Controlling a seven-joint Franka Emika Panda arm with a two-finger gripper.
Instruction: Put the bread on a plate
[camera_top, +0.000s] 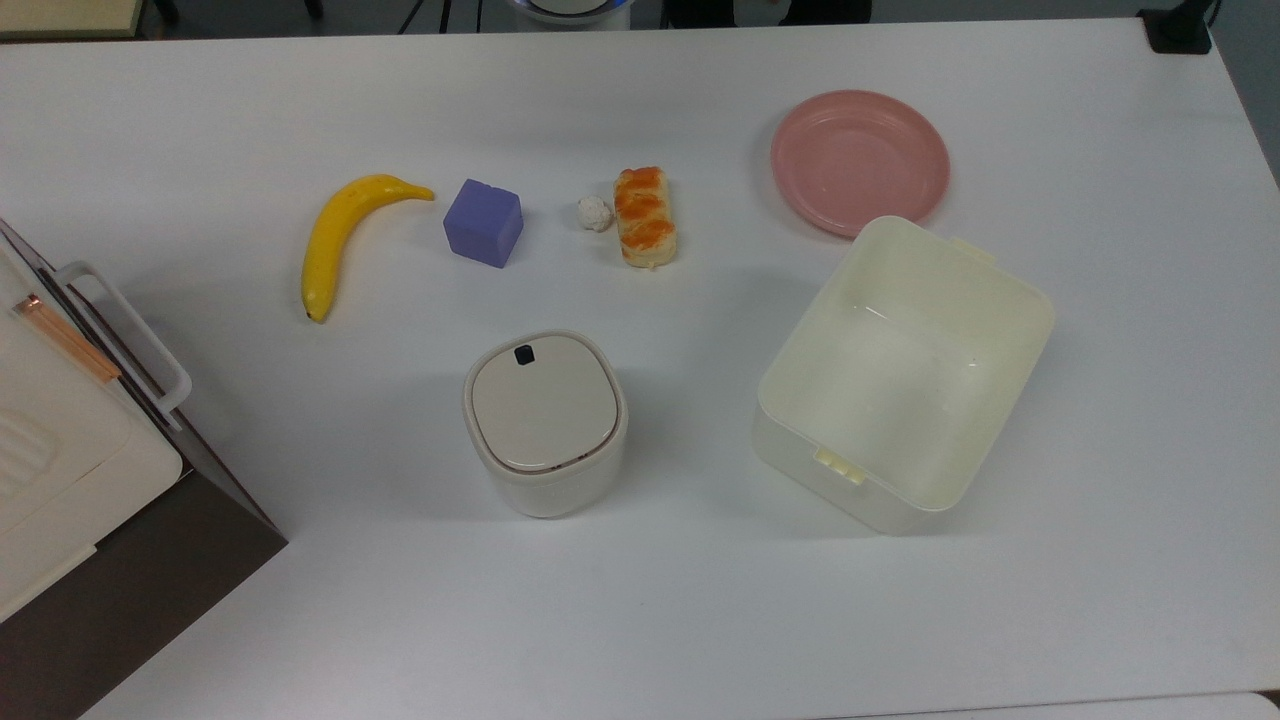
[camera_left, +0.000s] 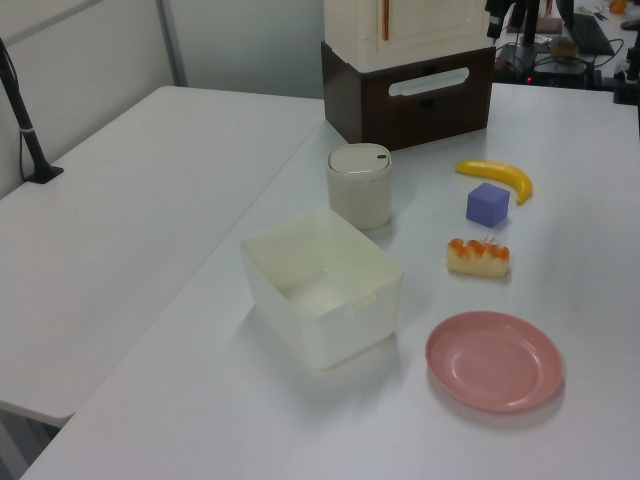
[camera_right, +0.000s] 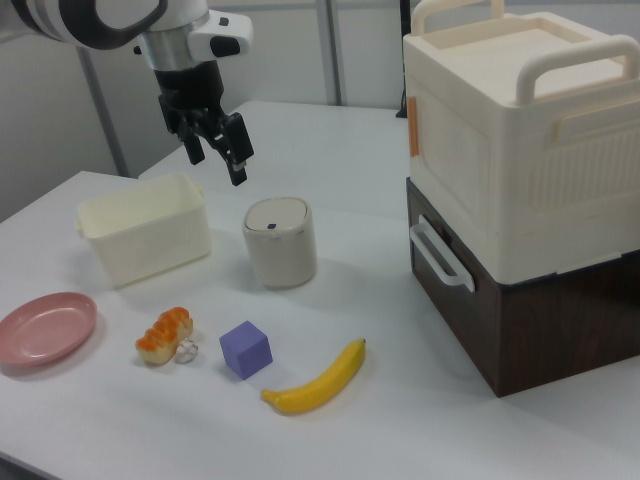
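Note:
The bread (camera_top: 645, 216) is a small oblong stick with an orange-brown glazed top, lying on the white table; it also shows as bread (camera_left: 478, 257) and bread (camera_right: 164, 336). The pink plate (camera_top: 860, 160) sits bare to the top view's right of it, seen again as plate (camera_left: 494, 359) and plate (camera_right: 42, 326). My gripper (camera_right: 217, 167) hangs open and holds nothing, high above the table, over the area between the cream box and the lidded canister in the right view, well away from the bread.
A cream box (camera_top: 900, 370) stands next to the plate. A lidded canister (camera_top: 545, 420), a purple cube (camera_top: 484, 222), a banana (camera_top: 345, 235) and a tiny white ball (camera_top: 595, 213) share the table. A cream-and-brown cabinet (camera_right: 520, 190) stands at the right view's right.

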